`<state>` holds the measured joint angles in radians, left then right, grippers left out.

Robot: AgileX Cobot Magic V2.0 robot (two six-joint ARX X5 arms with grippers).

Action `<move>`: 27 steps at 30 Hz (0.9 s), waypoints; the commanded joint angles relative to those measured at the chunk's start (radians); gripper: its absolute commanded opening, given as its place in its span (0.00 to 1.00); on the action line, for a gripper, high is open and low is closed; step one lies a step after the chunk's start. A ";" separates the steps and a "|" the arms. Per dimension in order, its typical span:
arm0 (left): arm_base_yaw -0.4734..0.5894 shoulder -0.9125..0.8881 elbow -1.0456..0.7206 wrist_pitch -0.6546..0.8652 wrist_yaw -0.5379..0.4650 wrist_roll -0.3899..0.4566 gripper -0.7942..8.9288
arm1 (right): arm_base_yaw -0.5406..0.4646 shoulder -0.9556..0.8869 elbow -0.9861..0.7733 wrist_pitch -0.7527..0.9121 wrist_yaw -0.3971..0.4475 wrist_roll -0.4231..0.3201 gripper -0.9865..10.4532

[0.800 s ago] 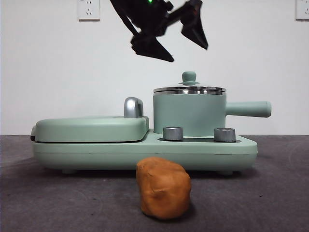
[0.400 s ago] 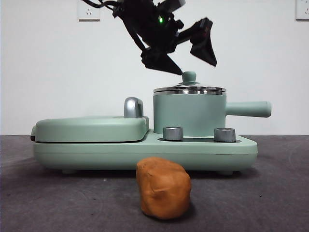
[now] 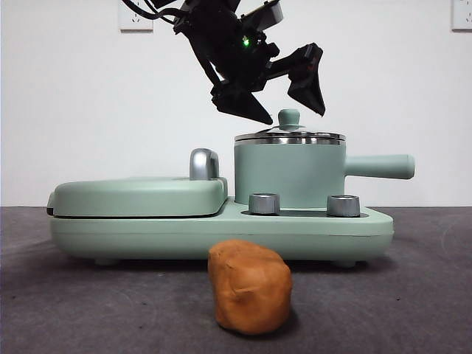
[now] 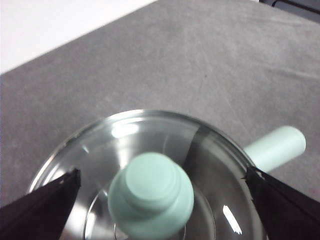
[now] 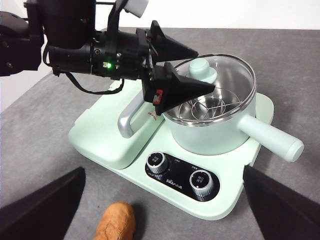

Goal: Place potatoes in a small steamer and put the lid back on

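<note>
Lid knob sits between the spread left claw tips.

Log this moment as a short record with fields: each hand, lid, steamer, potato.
left hand: open, its jaws either side of the lid's knob, not closed on it
right hand: open, held back above the table near the potato, holding nothing
lid: on the small steamer
small steamer: on the mint-green cooker base, side handle pointing away from the griddle
potato: on the table in front of the base, untouched
</note>
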<state>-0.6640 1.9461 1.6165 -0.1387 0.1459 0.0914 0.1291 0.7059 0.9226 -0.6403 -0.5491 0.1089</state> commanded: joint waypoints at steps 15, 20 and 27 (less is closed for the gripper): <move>-0.018 0.026 0.023 -0.002 -0.002 0.117 0.35 | 0.002 0.006 0.014 0.006 0.008 0.011 0.53; -0.017 0.026 0.023 0.002 -0.002 0.117 0.25 | 0.002 0.006 0.014 0.003 0.008 0.011 0.53; -0.017 0.026 0.023 -0.002 -0.002 0.117 0.14 | 0.002 0.006 0.014 0.003 0.008 0.011 0.53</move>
<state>-0.6678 1.9461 1.6165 -0.1410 0.1280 0.1986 0.1291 0.7055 0.9226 -0.6434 -0.5449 0.1120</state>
